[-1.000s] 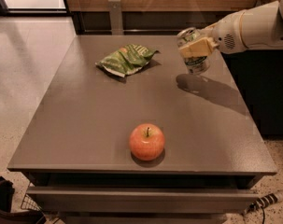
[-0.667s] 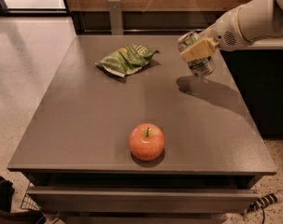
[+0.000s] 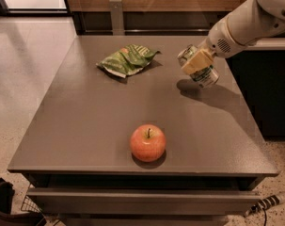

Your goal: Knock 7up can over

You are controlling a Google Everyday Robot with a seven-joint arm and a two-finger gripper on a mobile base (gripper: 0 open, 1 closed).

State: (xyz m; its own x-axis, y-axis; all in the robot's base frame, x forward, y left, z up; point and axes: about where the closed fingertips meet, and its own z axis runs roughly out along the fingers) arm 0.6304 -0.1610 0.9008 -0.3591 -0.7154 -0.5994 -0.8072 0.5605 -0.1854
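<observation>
The 7up can (image 3: 207, 76), silvery with green markings, is at the right side of the grey table (image 3: 85, 126). It leans over, its top to the upper left and its base to the lower right, just above its shadow. My gripper (image 3: 197, 62) comes in from the upper right on a white arm (image 3: 245, 22) and is shut on the can. One tan finger pad (image 3: 196, 60) lies across the can's body. The far finger is hidden behind the can.
A crumpled green chip bag (image 3: 127, 59) lies at the back middle of the table. A red apple (image 3: 147, 142) stands near the front edge. A dark cabinet (image 3: 269, 93) stands to the right of the table, and a drawer front (image 3: 142, 199) runs below its front edge.
The can has gone from near upright to strongly tilted in my gripper. The gripper and can have moved slightly right and down. The apple and the bag have not moved.
</observation>
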